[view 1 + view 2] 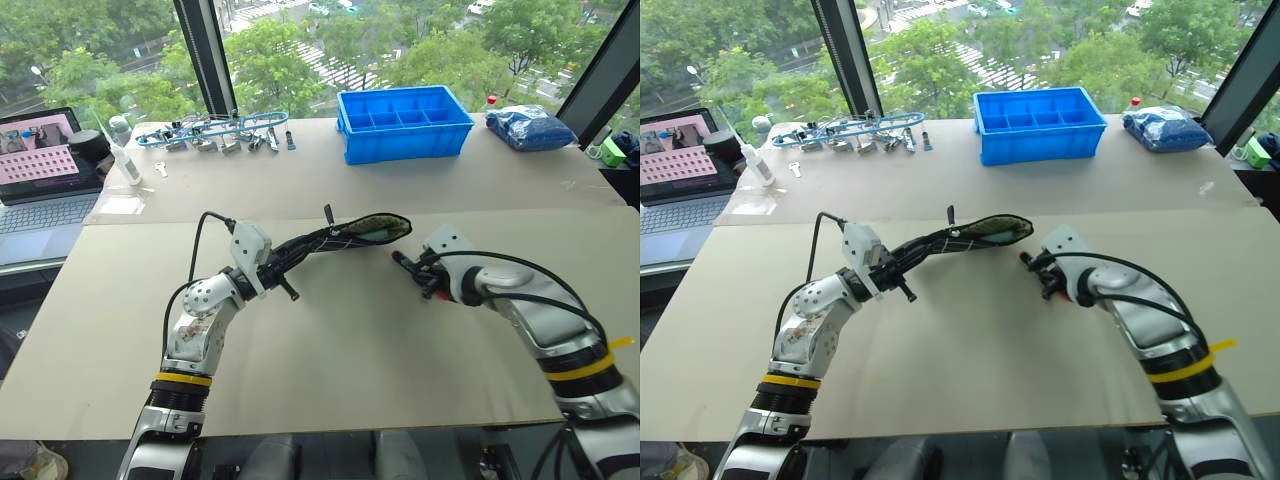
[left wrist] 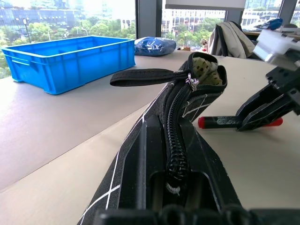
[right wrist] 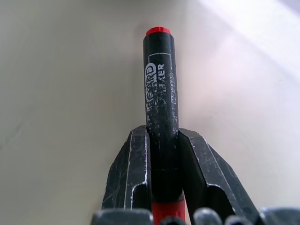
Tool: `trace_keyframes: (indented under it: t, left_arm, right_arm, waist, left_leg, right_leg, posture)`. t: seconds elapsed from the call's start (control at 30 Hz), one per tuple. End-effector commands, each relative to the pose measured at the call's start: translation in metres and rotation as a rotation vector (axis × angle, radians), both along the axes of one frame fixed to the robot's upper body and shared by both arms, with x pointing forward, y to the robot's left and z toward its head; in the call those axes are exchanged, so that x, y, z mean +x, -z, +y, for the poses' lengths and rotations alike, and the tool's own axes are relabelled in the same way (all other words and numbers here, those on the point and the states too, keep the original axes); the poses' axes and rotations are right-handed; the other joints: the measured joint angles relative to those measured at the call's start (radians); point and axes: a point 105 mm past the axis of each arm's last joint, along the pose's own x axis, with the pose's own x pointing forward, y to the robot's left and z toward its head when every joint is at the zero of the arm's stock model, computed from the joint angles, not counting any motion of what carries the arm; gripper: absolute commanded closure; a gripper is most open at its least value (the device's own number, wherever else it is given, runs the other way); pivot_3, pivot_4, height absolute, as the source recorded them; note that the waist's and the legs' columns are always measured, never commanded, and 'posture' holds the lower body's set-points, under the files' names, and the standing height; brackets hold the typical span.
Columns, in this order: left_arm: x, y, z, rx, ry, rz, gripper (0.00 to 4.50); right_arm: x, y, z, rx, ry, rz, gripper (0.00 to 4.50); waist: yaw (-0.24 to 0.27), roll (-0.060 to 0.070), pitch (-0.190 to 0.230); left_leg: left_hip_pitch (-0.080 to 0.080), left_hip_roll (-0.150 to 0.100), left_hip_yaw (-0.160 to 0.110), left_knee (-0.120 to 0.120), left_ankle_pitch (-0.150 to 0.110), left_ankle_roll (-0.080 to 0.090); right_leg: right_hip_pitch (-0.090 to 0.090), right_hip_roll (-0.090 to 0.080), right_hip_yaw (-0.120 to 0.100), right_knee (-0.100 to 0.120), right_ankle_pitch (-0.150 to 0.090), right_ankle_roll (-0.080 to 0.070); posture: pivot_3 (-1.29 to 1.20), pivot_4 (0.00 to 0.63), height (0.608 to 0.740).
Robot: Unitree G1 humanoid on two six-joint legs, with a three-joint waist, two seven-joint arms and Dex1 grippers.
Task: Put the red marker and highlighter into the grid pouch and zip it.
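Cardboard-coloured tabletop carries the scene, with both arms reaching over its near half. The left gripper has its two black fingers clamped flat on one end of the flat black fabric grid pouch, a pencil case crossed by thin white lines, and holds it lifted off the tabletop with its far end pointing toward the right arm. That far end gapes open, showing a pale dotted lining with something green inside; whether this is the highlighter cannot be told. The zipper strap sticks out sideways from the slider near the open mouth.

The right gripper sits just beside the pouch's open end, apart from it. Its fingers are drawn narrow and pinch the slim red marker, whose black printed barrel with a red tip projects beyond the fingertips, and whose red body shows between the finger bases. In the left wrist view the marker lies roughly level, just above the tabletop.

Well behind, a blue plastic compartment bin stands on the far half of the tabletop, a blue bag to its right, a row of metal padlocks to its left, and an open laptop at the far left edge.
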Motion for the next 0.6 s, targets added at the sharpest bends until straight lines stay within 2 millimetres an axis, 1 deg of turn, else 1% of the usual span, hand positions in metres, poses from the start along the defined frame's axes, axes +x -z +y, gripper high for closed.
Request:
trace_keyframes:
  t: [0.03,0.07,0.13,0.17,0.23,0.33,0.4,0.47,0.6]
  left_arm:
    - [-0.003,-0.013,-0.005,-0.002,0.027,-0.064,4.50]
    - [-0.003,-0.013,-0.006,-0.001,0.030,-0.064,4.50]
    - [-0.003,-0.013,-0.006,0.000,0.033,-0.064,4.50]
    - [-0.003,-0.013,-0.007,0.000,0.034,-0.064,4.50]
    - [-0.003,-0.013,-0.007,0.000,0.037,-0.064,4.50]
    - [-0.003,-0.013,-0.007,0.002,0.039,-0.065,4.50]
    - [-0.004,-0.013,-0.008,0.002,0.040,-0.066,4.50]
    - [-0.004,-0.013,-0.008,0.003,0.042,-0.066,4.50]
    - [-0.004,-0.013,-0.008,0.000,0.039,-0.068,4.50]
  right_arm:
    - [0.001,-0.075,0.002,-0.059,-0.179,-0.300,4.02]
    - [-0.002,-0.086,0.003,-0.105,-0.237,-0.362,4.02]
    - [-0.006,-0.099,0.008,-0.152,-0.312,-0.437,4.02]
    - [-0.007,-0.103,0.010,-0.161,-0.337,-0.463,4.02]
    - [-0.014,-0.111,0.021,-0.205,-0.433,-0.512,4.02]
    - [-0.018,-0.111,0.026,-0.317,-0.513,-0.538,4.02]
    - [-0.015,-0.113,0.029,-0.383,-0.539,-0.581,4.02]
    - [-0.012,-0.109,0.032,-0.462,-0.573,-0.616,4.02]
    - [-0.006,-0.100,0.027,-0.603,-0.608,-0.651,4.02]
  waist:
    - [-0.005,0.000,0.000]
    - [-0.006,0.000,0.000]
    - [-0.005,0.000,0.000]
    - [-0.006,0.000,0.000]
    - [-0.006,0.000,0.000]
    - [-0.003,0.000,0.000]
    - [-0.002,0.000,0.000]
    - [-0.001,0.000,0.000]
    - [-0.001,0.000,0.000]
  left_leg:
    - [0.000,0.000,0.000,0.000,0.000,0.000]
    - [0.000,0.000,0.001,-0.001,0.000,0.000]
    - [0.000,0.001,0.001,-0.002,0.000,0.000]
    - [0.001,0.002,0.001,-0.002,0.000,0.000]
    - [0.001,0.002,0.001,-0.002,0.000,0.000]
    - [0.000,0.002,0.001,-0.002,0.000,0.000]
    - [0.000,0.002,0.001,-0.002,0.000,0.000]
    - [0.000,0.002,0.001,-0.002,0.000,0.000]
    - [0.000,0.002,0.001,-0.002,0.000,0.000]
  right_leg:
    - [0.000,0.000,0.000,0.000,0.000,0.000]
    - [0.000,0.000,0.000,0.000,0.000,0.000]
    - [0.000,0.001,0.000,-0.001,0.000,0.000]
    - [0.000,0.001,0.000,-0.001,0.000,0.000]
    - [0.000,0.002,0.000,-0.003,0.000,0.000]
    - [0.000,0.002,0.000,-0.006,0.000,0.000]
    - [0.000,0.002,0.000,-0.006,0.001,0.000]
    - [0.000,0.002,0.000,-0.006,0.002,0.000]
    - [0.000,0.002,0.000,-0.006,0.002,0.000]
  posture:
    - [0.00,0.150,0.740]
    - [0.00,0.150,0.740]
    - [0.00,0.150,0.740]
    - [0.00,0.150,0.740]
    - [0.00,0.150,0.740]
    - [0.00,0.150,0.740]
    - [0.00,0.150,0.740]
    - [0.00,0.150,0.740]
    - [0.00,0.150,0.740]
